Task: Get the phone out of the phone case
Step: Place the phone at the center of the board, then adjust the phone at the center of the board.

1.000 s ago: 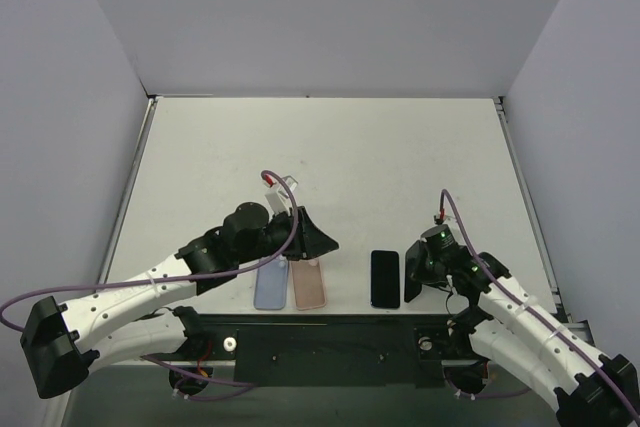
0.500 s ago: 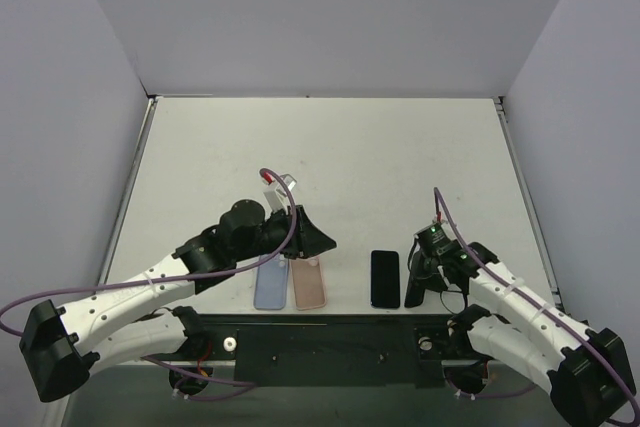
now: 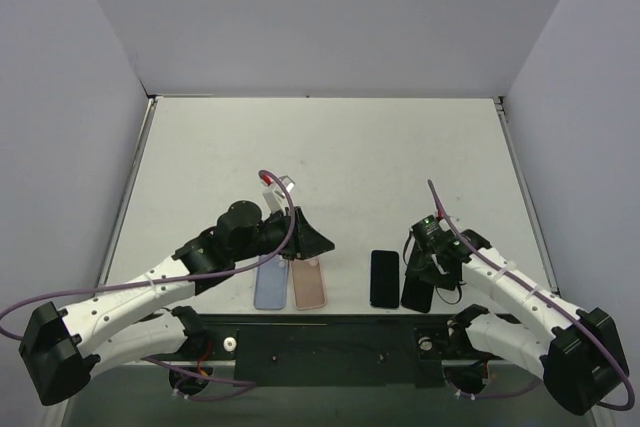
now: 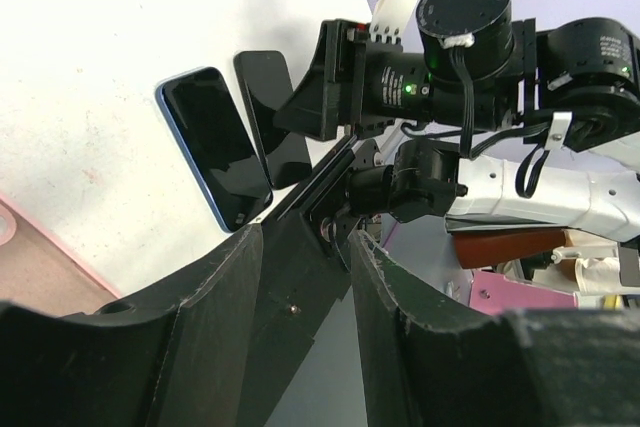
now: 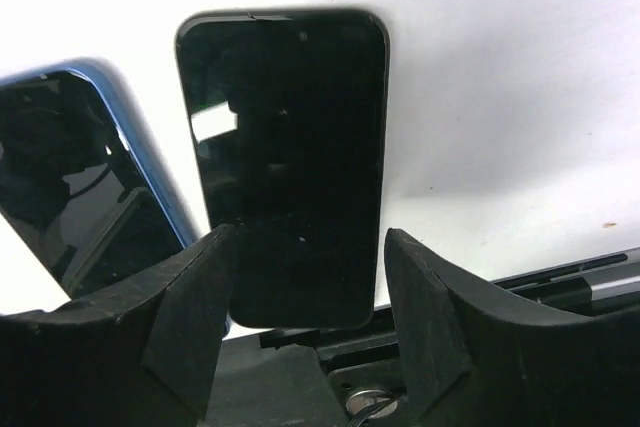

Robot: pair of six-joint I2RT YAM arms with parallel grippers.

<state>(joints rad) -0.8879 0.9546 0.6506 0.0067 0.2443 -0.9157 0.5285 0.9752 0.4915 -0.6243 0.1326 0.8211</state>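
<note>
White table w/ pale lavender walls on 3 sides.

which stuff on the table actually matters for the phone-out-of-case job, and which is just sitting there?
In the job:
- blue-edged phone
- black slab beside it (phone or case, cannot tell), flat between the open right gripper's fingers

Lying about, apparently:
- light-blue case
- pink case, both flat by the left gripper, which is open and empty

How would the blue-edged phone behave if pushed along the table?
The blue-edged phone lies flat, so it would probably slide, not tip or roll. Its glossy face looks slick and rigid, possibly fragile glass.
</note>
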